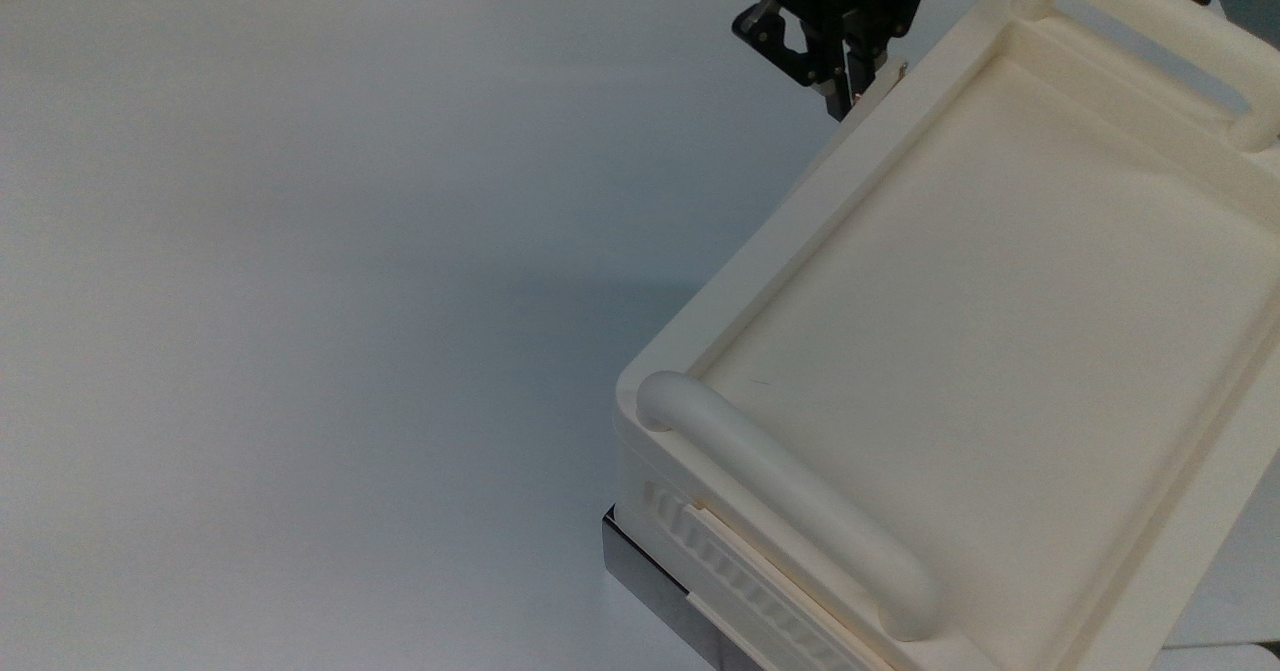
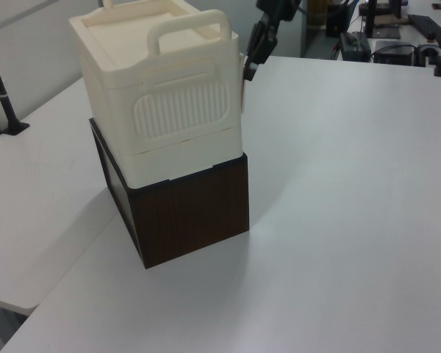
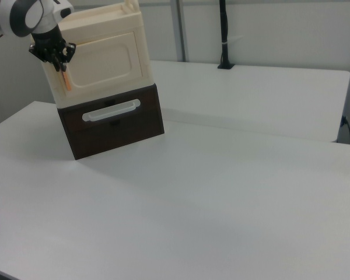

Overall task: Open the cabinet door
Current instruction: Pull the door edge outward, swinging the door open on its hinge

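A broad white worktop (image 3: pixel 239 192) fills a plain office corner, with pale partition walls and a black pole behind it. At its far end the black two-finger end effector (image 1: pixel 845 81) hangs at the upper corner of the cabinet front, its fingers drawn close together around the small copper-orange bar handle (image 3: pixel 65 80); it looks pinched on that bar, which makes sense, since the bar is the only purchase on an otherwise smooth panel. The handle sits near the free edge of the thin cream-white cabinet door (image 3: pixel 99 60), a flat rectangular panel with a raised frame on the face that the right view shows. In the left view a thin pale edge stands just off the cabinet's corner under the end effector (image 2: pixel 256 55), so I judge the door only barely cracked, with nearly all its swing to come. The door belongs to a boxy cream plastic cabinet (image 2: pixel 158 95) with thick rounded carry handles on top, stacked on a dark brown wood-grain drawer unit (image 3: pixel 114 122) that raises it to a reachable height.
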You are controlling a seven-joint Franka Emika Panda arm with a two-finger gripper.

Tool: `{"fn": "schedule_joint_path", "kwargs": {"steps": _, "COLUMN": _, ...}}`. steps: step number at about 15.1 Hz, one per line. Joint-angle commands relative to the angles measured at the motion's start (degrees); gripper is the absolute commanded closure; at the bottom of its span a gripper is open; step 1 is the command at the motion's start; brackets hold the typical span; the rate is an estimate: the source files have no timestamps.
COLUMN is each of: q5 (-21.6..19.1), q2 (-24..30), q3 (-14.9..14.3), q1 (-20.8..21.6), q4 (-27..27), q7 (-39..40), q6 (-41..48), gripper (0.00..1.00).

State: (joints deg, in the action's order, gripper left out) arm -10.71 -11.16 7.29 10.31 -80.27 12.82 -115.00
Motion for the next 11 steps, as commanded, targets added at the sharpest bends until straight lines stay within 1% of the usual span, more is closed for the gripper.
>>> {"fn": "schedule_joint_path", "kwargs": {"steps": 1, "q5": -0.54, "q2": 3.6, "q3": 0.18, "q1": -3.01, "q4": -2.51, "q7": -1.13, "q6": 7.23, "gripper": 1.0}}
{"fn": "schedule_joint_path", "kwargs": {"steps": 4, "q5": -0.45, "q2": 4.57, "q3": 0.0, "q1": -5.65, "q4": -3.22, "q7": -1.05, "q6": 10.14, "gripper": 1.0}}
{"fn": "schedule_joint_path", "kwargs": {"steps": 7, "q5": -0.45, "q2": 5.36, "q3": -0.35, "q1": -9.6, "q4": -3.22, "q7": -0.17, "q6": 14.0, "gripper": 0.98}}
{"fn": "schedule_joint_path", "kwargs": {"steps": 9, "q5": -0.45, "q2": 5.45, "q3": -0.44, "q1": -12.85, "q4": -3.31, "q7": -0.08, "q6": 15.07, "gripper": 0.9}}
{"fn": "schedule_joint_path", "kwargs": {"steps": 11, "q5": -0.63, "q2": 5.36, "q3": -0.52, "q1": -16.45, "q4": -3.22, "q7": 0.97, "q6": 15.25, "gripper": 0.73}}
